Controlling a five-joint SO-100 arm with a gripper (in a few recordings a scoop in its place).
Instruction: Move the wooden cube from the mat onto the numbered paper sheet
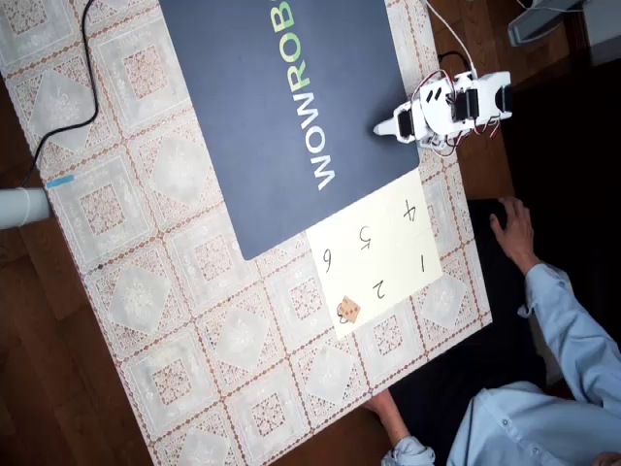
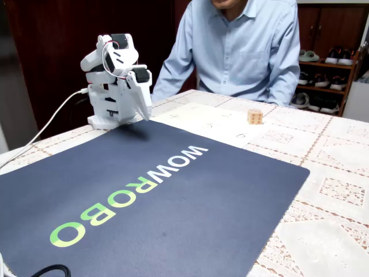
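Navy mat — "WOWROBO" (sheet numbered)

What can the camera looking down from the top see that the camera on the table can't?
Only the overhead view shows the handwritten numbers clearly on the numbered paper sheet, with the wooden cube by the 3, plus the person's hand off the table's edge.

Only the fixed view shows the person's shirt front, a shoe shelf behind, and the arm folded upright from the side.

Both show the mat with its WOWROBO letters, the lace tablecloth, and the cube resting on the paper, away from the gripper.
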